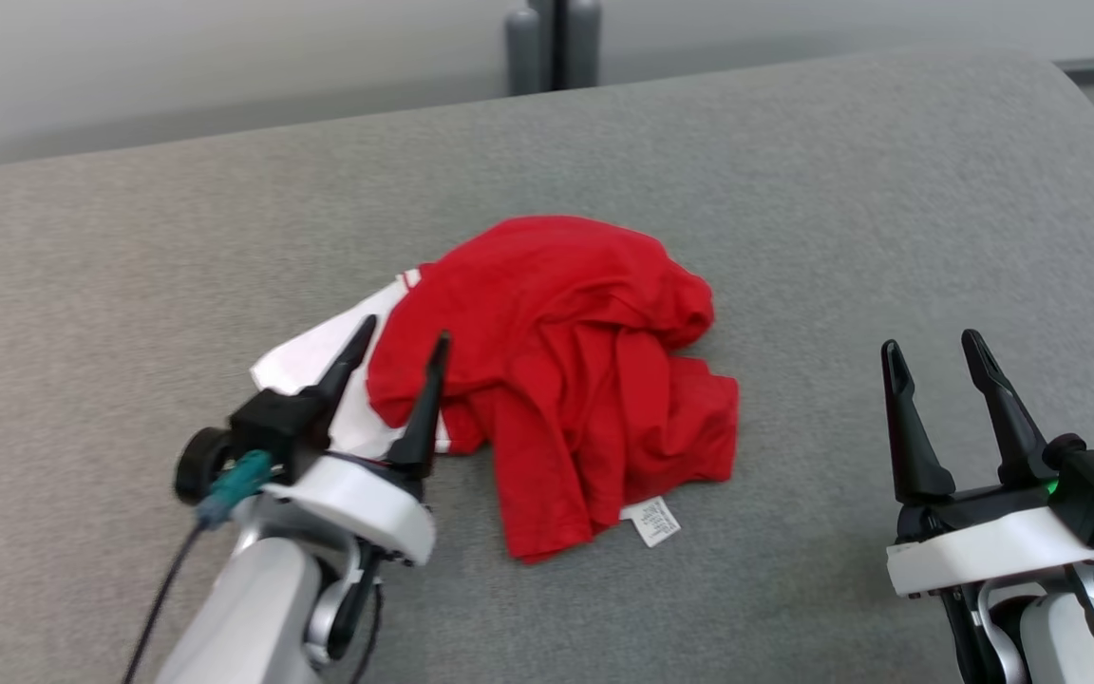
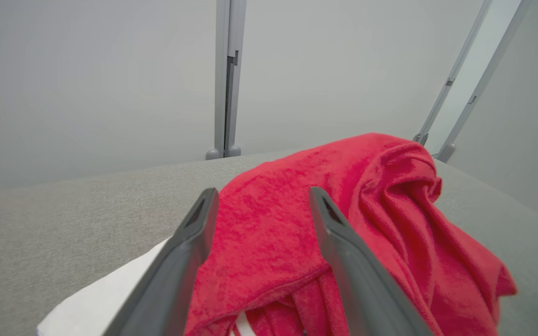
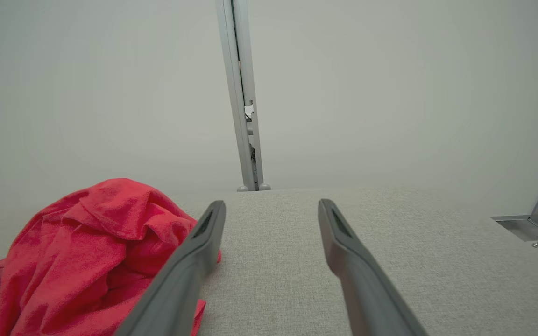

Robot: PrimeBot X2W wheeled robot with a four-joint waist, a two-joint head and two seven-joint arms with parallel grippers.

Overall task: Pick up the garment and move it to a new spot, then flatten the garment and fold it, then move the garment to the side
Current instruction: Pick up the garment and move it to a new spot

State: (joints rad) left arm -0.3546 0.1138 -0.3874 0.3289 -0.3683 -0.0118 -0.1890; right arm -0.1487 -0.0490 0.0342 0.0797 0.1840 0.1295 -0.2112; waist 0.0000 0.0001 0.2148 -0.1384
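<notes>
1. My left claw (image 1: 405, 332): at the lower left of the head view. Its fingers stand apart, with the tips over the near left edge of the garment (image 1: 566, 351). From my left wrist, red cloth shows in the gap between the two fingers, and neither finger is closed on it. A teal plug (image 1: 235, 478) with a dark cable sits on the wrist's left side.

2. The garment: a crumpled heap near the middle of the grey padded surface (image 1: 841, 190), a little left of centre. It is mostly red. A white panel (image 1: 314, 366) spreads flat from its left side, under and beside my left fingers, with narrow stripes where white meets red. Long folds run down the near side, and the right part is bunched into a rounded hump.

3. A label (image 1: 656, 522): small, white and printed. It hangs from the garment's near hem and lies on the surface. The print is too small to read.

4. My right claw (image 1: 931, 342): at the lower right of the head view. Its fingers stand apart with bare grey surface showing in the gap, well apart from the garment. From my right wrist, the red heap lies off to the left of the fingers.

5. Two grey posts (image 1: 555, 43): upright, beyond the far edge of the surface.
</notes>
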